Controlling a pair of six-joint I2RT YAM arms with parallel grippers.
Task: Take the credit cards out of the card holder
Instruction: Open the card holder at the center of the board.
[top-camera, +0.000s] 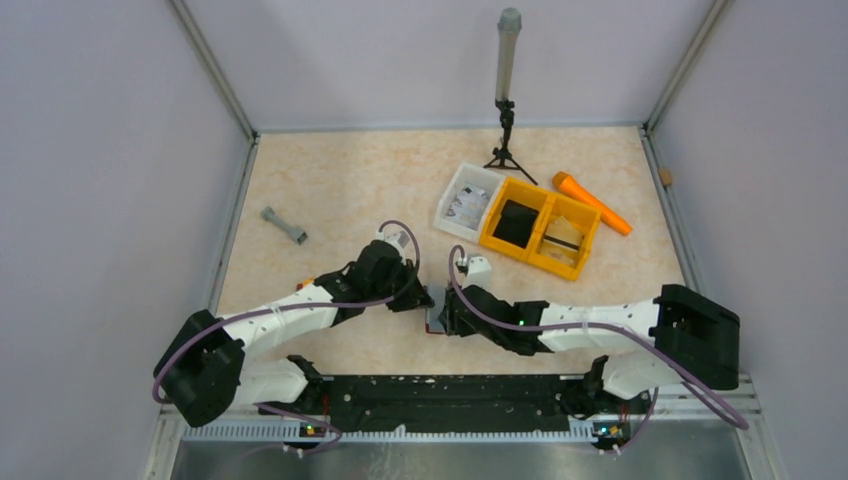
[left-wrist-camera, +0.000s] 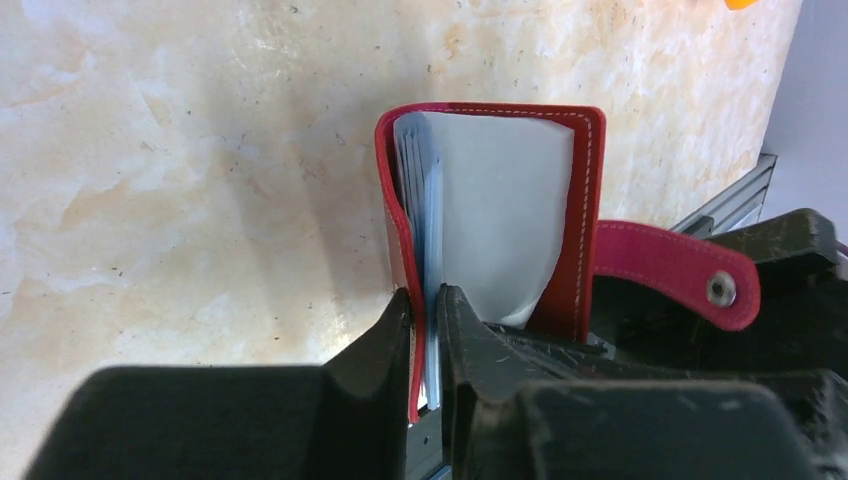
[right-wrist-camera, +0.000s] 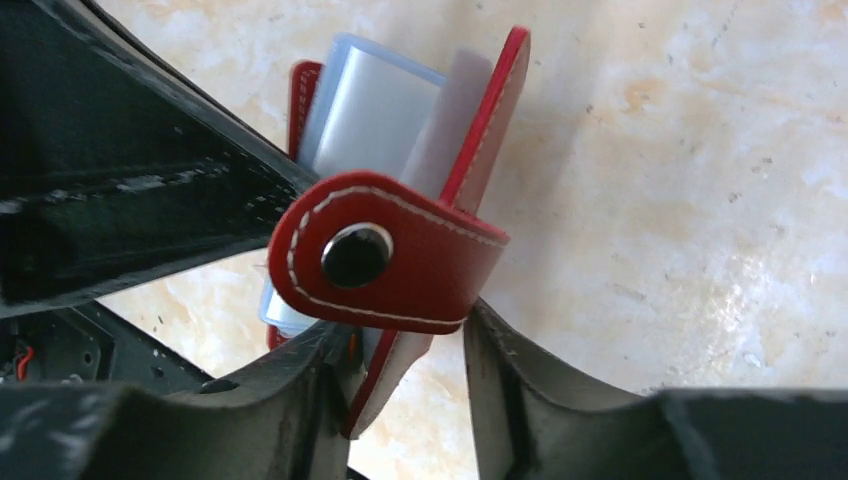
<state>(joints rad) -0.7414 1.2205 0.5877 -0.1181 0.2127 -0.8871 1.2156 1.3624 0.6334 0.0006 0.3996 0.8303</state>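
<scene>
The dark red card holder (left-wrist-camera: 582, 200) is held open, upright just above the table, between my two grippers (top-camera: 437, 318). Pale credit cards (left-wrist-camera: 500, 215) and bluish sleeves sit inside it. My left gripper (left-wrist-camera: 428, 300) is shut on one cover and the sleeve edges beside it. The snap tab (right-wrist-camera: 400, 265) hangs loose across the right wrist view. My right gripper (right-wrist-camera: 405, 325) straddles the lower edge of the other cover (right-wrist-camera: 495, 120). Its left finger touches that cover and its right finger stands apart from it, so the jaws are open. The cards (right-wrist-camera: 370, 110) show between the covers.
A yellow-orange divided bin (top-camera: 497, 222) and a white tray (top-camera: 447, 200) stand at the back right, with an orange tool (top-camera: 592, 202) beyond them. A small tripod with a grey cylinder (top-camera: 507, 100) is at the back. A grey dumbbell-shaped piece (top-camera: 284, 226) lies at the left.
</scene>
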